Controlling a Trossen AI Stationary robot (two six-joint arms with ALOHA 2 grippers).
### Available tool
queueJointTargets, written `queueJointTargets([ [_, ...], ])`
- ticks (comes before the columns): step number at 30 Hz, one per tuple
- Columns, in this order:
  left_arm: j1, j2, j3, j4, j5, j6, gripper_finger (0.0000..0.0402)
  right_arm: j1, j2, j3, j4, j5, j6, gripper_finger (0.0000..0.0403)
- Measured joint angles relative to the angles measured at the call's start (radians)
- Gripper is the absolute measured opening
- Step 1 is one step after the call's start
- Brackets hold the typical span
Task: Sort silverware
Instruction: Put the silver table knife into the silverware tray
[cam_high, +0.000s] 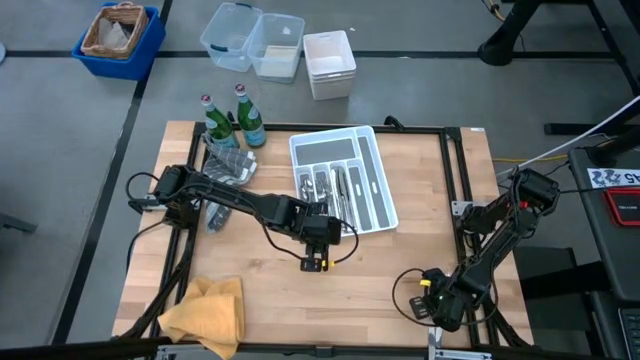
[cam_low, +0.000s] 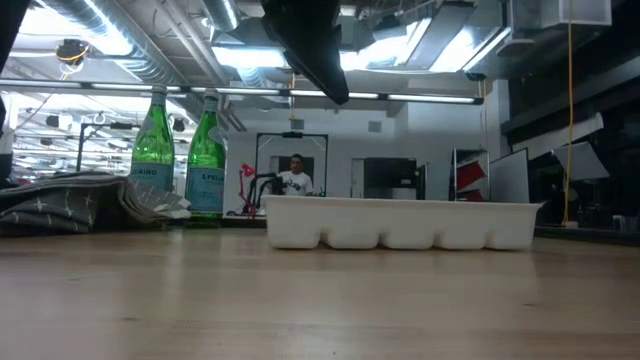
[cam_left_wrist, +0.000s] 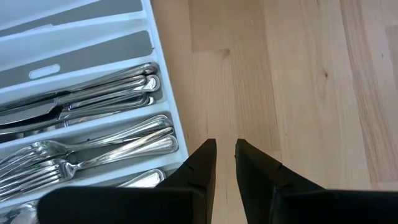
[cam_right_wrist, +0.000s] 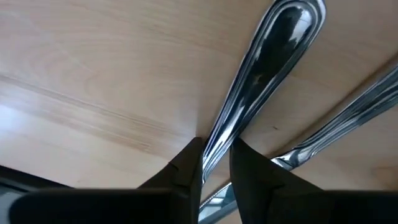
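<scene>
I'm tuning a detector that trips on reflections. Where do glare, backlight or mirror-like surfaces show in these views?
Right wrist view: the silverware handle mirrors dark and bright bands. Left wrist view: white streaks run along the silverware in the tray. Low view: the ceiling lights backlight the scene, the arm overhead is a black silhouette, and the bottles glow green.

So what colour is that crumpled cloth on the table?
Yellow. The cloth lies at the table's near left corner, clearest in the high view.
</scene>
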Motion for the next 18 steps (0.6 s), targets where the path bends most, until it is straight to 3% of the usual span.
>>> queueJointTargets([
  [8,0.0,0.0,0.0,0.0,0.0,-0.008,0.0049,-0.001,0.003,0.0,0.022,0.145,-0.005,0.0028],
  [12,0.0,0.0,0.0,-0.001,0.0,-0.008,0.0049,-0.003,0.004,-0.001,0.022,0.244,-0.002,0.0024],
  [18,0.0,0.0,0.0,-0.001,0.0,-0.008,0.0049,-0.059,0.004,-0.002,0.011,0.303,-0.035,0.0023],
])
